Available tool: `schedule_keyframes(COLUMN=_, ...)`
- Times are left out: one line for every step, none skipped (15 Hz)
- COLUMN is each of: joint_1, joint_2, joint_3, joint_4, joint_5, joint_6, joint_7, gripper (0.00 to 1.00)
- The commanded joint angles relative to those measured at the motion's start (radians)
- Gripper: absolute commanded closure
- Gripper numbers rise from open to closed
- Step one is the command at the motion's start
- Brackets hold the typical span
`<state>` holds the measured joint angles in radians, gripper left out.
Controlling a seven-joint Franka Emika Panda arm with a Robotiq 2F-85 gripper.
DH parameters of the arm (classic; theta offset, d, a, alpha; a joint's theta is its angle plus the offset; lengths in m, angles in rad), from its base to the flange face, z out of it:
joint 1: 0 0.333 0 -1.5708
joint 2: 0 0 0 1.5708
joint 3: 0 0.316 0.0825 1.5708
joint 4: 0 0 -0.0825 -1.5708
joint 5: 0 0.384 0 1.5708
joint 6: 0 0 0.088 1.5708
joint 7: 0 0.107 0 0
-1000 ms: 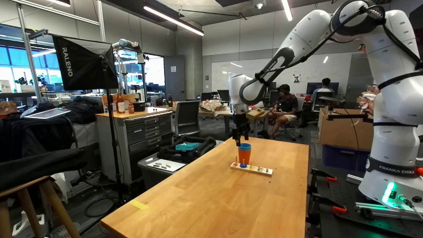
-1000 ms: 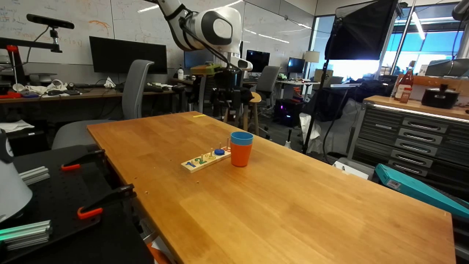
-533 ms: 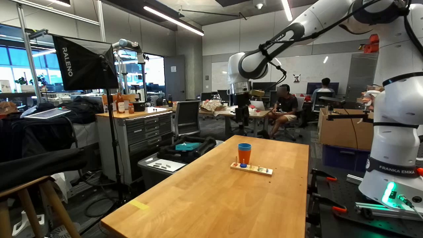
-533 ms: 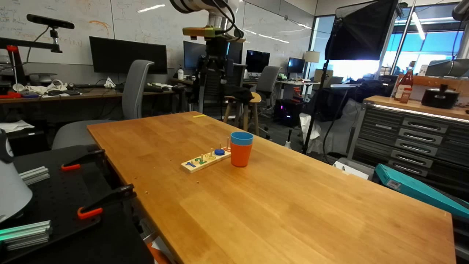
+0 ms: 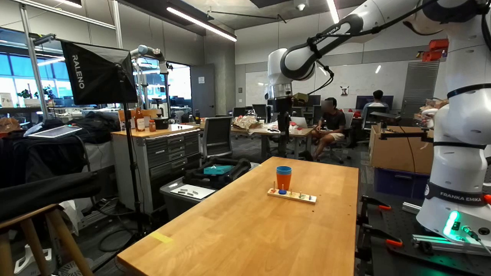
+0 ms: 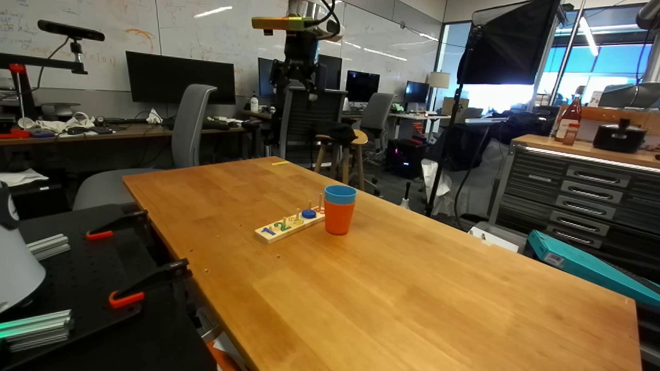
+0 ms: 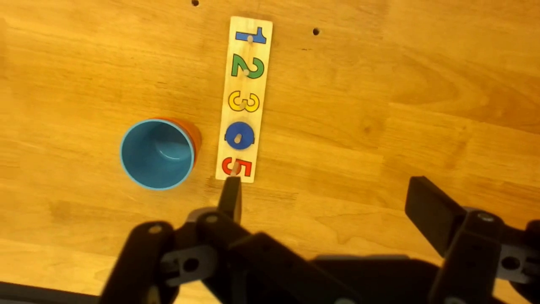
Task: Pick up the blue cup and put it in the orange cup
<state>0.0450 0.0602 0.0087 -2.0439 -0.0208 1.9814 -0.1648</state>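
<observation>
Wooden table (image 6: 412, 288) under orange cup (image 6: 339, 219), whiteboard (image 6: 206, 33) behind

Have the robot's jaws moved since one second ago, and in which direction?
Yes, upward: in both exterior views, the jaws now stand higher against the fixed table, and farther above the blue cup, than before.

My wrist view looks nearly straight down past my pincer (image 7: 325, 183) at the desk (image 7: 337, 126), nearest the blue cup (image 7: 157, 154). The exterior views look along the desk from roughly opposite ends, slightly above it and farther off: in an exterior view yellow tape (image 5: 162, 237) lies near, my base (image 5: 470, 211) at right; in an exterior view a drawer cabinet (image 6: 588, 201) stands right, that tape far. All three share the blue cup and peg board (image 7: 244, 88).
</observation>
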Motion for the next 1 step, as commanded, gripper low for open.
schedule_keyframes(joint_1=-0.008, joint_2=0.000, joint_3=0.008, joint_4=0.001, joint_5=-0.005, joint_6=-0.002, joint_7=0.002, gripper=0.00)
